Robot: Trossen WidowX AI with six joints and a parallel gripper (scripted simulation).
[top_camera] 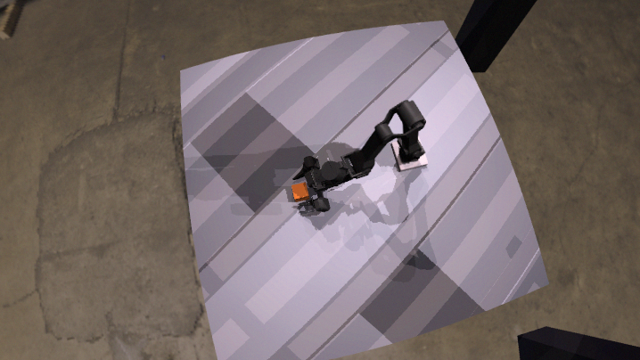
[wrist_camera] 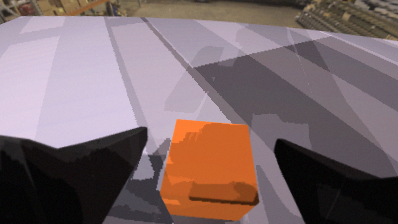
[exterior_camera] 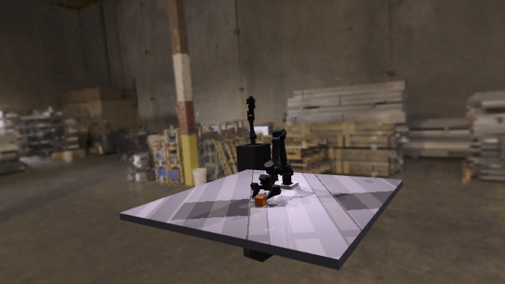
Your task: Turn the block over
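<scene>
An orange block (top_camera: 299, 192) (exterior_camera: 260, 201) (wrist_camera: 212, 167) sits flat on the table (top_camera: 268, 286) (exterior_camera: 219, 226), with one face up. My gripper (top_camera: 298, 194) (exterior_camera: 261, 197) (wrist_camera: 211, 139) is open wide, with one black finger on either side of the block. In the wrist view there is a gap between the block and each finger. A darker band lies low on the block's upper face, perhaps a shadow. No marked side can be made out on the faces in view, and the underside is hidden.
The arm's pale base plate (top_camera: 411, 166) (exterior_camera: 291, 185) stands on the table behind the gripper. A second black arm (exterior_camera: 251, 121) stands on a black box (exterior_camera: 253, 157) beyond the table. Black beams (top_camera: 494, 36) (top_camera: 577, 347) show beside the table in the top view.
</scene>
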